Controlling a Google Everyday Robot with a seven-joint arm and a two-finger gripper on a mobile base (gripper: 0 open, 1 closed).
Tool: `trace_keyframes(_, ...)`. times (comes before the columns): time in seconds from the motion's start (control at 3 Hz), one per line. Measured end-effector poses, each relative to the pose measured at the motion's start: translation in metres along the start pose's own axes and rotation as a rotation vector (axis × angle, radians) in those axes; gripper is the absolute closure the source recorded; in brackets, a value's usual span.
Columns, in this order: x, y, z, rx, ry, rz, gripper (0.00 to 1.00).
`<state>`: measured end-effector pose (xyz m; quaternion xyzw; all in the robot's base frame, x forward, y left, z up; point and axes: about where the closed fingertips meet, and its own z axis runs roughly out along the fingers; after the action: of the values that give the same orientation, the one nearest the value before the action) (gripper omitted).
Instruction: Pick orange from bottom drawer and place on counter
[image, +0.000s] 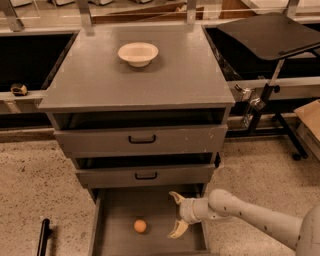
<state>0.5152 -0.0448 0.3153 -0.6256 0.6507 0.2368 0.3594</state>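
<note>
Camera view: your gripper (175, 215) hangs low in the bottom drawer (117, 210), fingers spread wide and holding nothing, near the orange (140, 226) but apart.

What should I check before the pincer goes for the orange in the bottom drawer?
1. Bottom drawer pulled out: ok.
2. Orange lying free on the drawer floor: ok.
3. Pincer open, inside the drawer, right of the orange: ok.
4. Pincer around the orange: not ok, they are apart.
5. Counter has room in front of the bowl: ok.
</note>
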Motion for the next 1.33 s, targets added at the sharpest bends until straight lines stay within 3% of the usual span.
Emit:
trace_keyframes(0.33, 0.013, 0.013, 0.045, -0.144, -0.03, 0.011, 0.0)
trace_keyframes(0.67, 0.016, 0.022, 0.097, -0.224, -0.091, -0.028, 0.0)
trace_keyframes(1.0, 0.017, 0.023, 0.127, -0.216, -0.116, -0.058, 0.0)
trace_keyframes(1.33, 0.02, 0.023, 0.146, -0.178, -0.097, -0.074, 0.0)
